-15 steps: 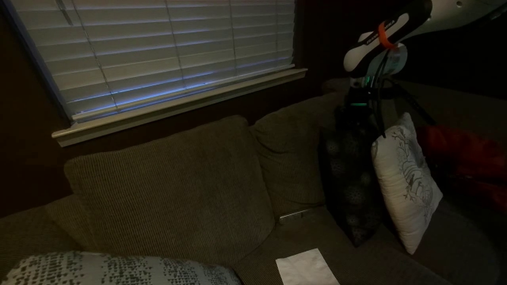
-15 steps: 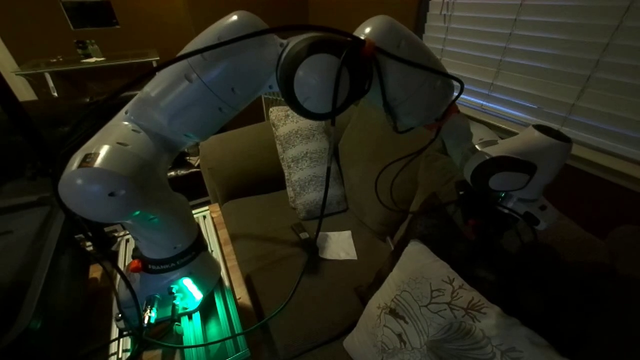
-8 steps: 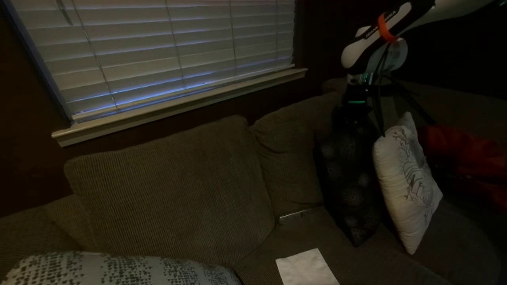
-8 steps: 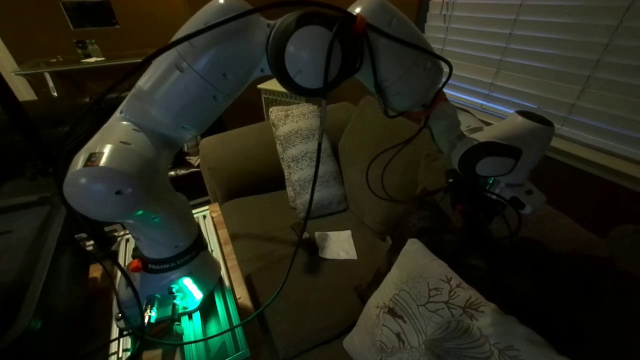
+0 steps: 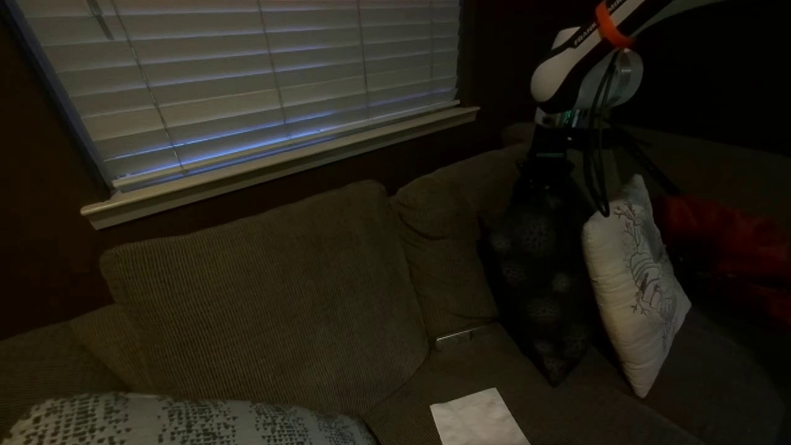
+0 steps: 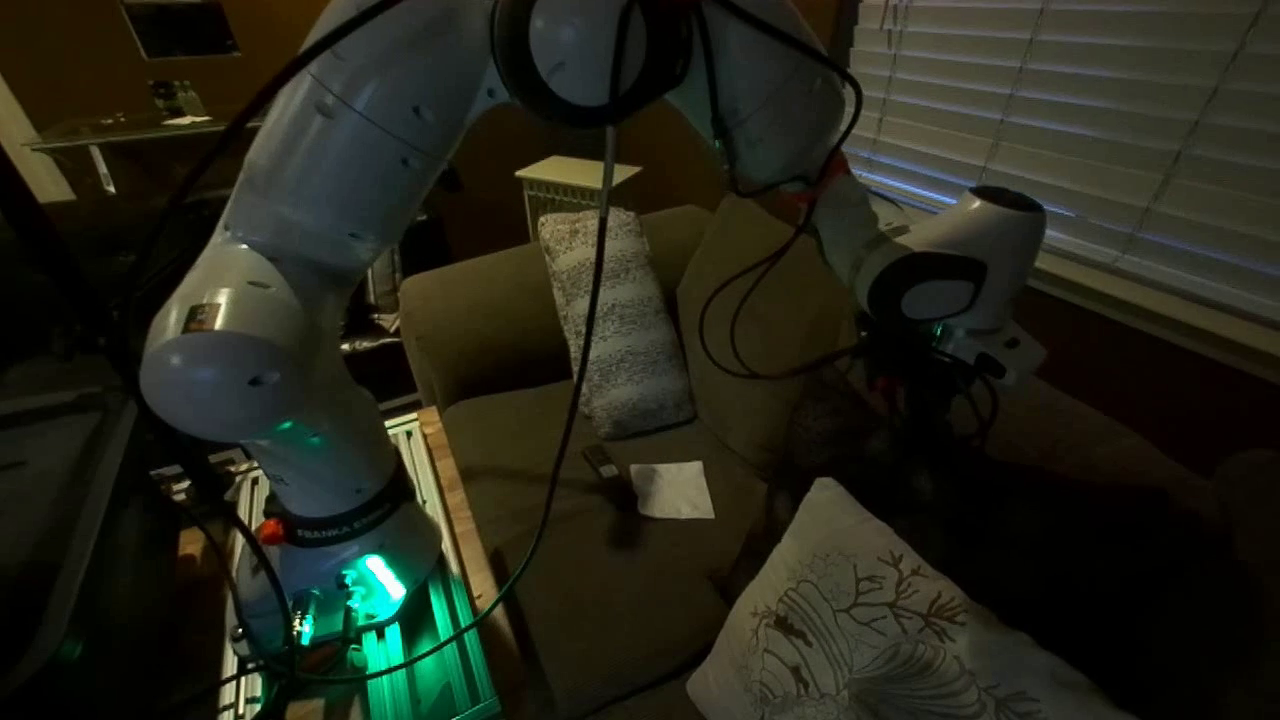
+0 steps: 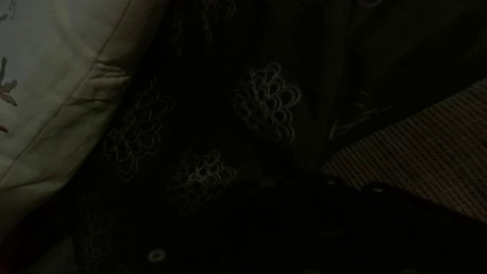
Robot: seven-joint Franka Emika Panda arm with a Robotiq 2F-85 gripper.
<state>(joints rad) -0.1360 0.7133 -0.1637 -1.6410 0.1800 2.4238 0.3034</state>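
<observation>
Dark pillow (image 5: 537, 290): matt cloth, pale line-work flowers. White pillow (image 5: 630, 303): smooth, matt cloth, puckered at the seam. Sofa (image 5: 266, 296): rough, ribbed cloth. Sheet (image 6: 672, 490): matt, paper-like. Robot arm (image 6: 330, 170): smooth, glossy shell. Base rails (image 6: 452, 605): metal. Board (image 6: 458, 505): wood.

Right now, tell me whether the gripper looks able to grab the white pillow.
Probably not: the gripper appears clamped on the top of the dark flowered pillow, so its jaws look occupied, though the white pillow leans close by.
</observation>
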